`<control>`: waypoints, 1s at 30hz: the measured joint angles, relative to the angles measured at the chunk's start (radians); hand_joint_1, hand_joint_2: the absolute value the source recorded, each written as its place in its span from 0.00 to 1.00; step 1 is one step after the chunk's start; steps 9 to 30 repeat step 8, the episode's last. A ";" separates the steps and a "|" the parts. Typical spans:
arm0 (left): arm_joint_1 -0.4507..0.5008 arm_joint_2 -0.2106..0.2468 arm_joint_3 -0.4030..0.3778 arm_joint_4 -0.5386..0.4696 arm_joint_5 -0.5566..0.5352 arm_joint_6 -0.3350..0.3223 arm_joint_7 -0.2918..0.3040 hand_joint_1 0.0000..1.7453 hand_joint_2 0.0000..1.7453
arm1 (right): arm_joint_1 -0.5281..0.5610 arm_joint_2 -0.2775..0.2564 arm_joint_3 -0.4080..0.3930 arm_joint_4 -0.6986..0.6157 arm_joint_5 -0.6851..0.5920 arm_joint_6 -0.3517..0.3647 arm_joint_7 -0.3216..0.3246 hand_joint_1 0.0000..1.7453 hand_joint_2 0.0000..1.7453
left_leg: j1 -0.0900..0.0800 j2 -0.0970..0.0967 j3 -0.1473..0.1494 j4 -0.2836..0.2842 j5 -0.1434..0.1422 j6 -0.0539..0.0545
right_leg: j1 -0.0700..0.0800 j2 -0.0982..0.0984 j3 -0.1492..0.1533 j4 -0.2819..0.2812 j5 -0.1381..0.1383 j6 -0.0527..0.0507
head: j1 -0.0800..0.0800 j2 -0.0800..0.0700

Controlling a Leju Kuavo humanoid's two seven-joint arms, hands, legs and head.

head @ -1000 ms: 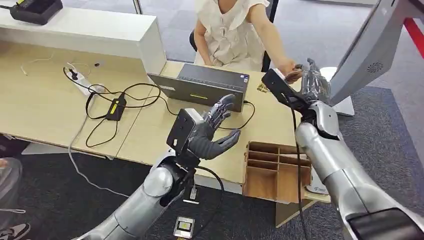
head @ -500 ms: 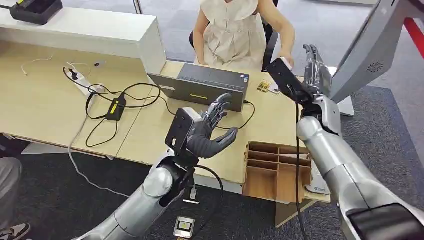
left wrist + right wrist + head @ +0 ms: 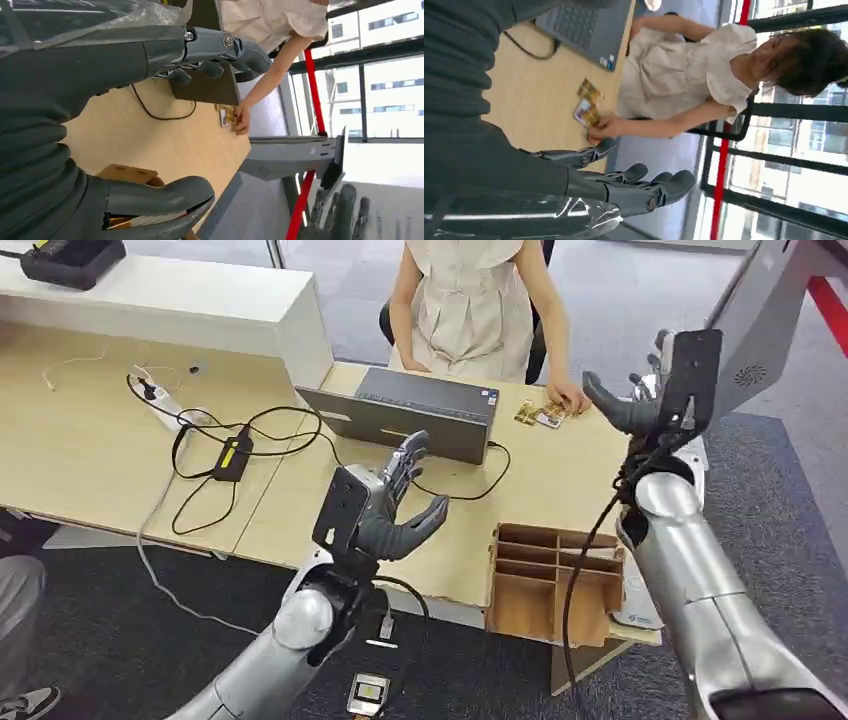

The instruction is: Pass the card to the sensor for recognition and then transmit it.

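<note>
1. Two small yellow-printed cards (image 3: 537, 415) lay on the light wooden bench (image 3: 300, 510), a person's hand (image 3: 570, 399) touching one.
2. The brown wooden compartment box (image 3: 553, 585) held flat items.
3. Left robot hand (image 3: 395, 515) and right robot hand (image 3: 640, 405) both had fingers apart, holding nothing.

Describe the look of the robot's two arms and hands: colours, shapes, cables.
Both arms are rounded silver metal tubes with bulging joints. Each wrist carries a flat black box. The left hand and right hand are dark grey, with a thick grey thumb and darker fingers showing metal pivots. A black cable hangs along the right arm.
</note>
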 joint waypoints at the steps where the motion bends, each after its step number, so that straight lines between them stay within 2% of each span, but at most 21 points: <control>1: 0.008 0.005 0.004 -0.007 -0.002 0.005 0.000 0.00 1.00 | 0.038 -0.010 -0.014 -0.047 -0.061 -0.001 0.002 0.00 1.00 | 0.000 0.000 0.000 0.000 0.000 0.000 | 0.000 0.000 0.001 0.000 0.000 0.000 | 0.000 0.000; 4: 0.033 0.018 0.016 -0.033 -0.013 0.005 0.000 0.00 1.00 | 0.174 -0.032 -0.050 -0.211 -0.243 -0.023 0.009 0.00 1.00 | 0.000 0.000 0.001 0.000 0.000 0.000 | 0.000 0.000 0.000 0.000 0.000 0.000 | 0.000 0.000; 8: 0.050 0.031 0.029 -0.061 -0.034 0.008 0.000 0.00 1.00 | 0.300 -0.053 -0.062 -0.378 -0.232 -0.061 0.010 0.00 1.00 | 0.000 0.000 0.001 -0.001 -0.001 0.000 | 0.001 0.000 0.000 0.000 -0.001 0.000 | 0.000 0.000; 30: 0.050 0.031 0.029 -0.061 -0.034 0.008 0.000 0.00 1.00 | 0.300 -0.053 -0.062 -0.378 -0.232 -0.061 0.010 0.00 1.00 | 0.000 0.000 0.001 -0.001 -0.001 0.000 | 0.001 0.000 0.000 0.000 -0.001 0.000 | 0.000 0.000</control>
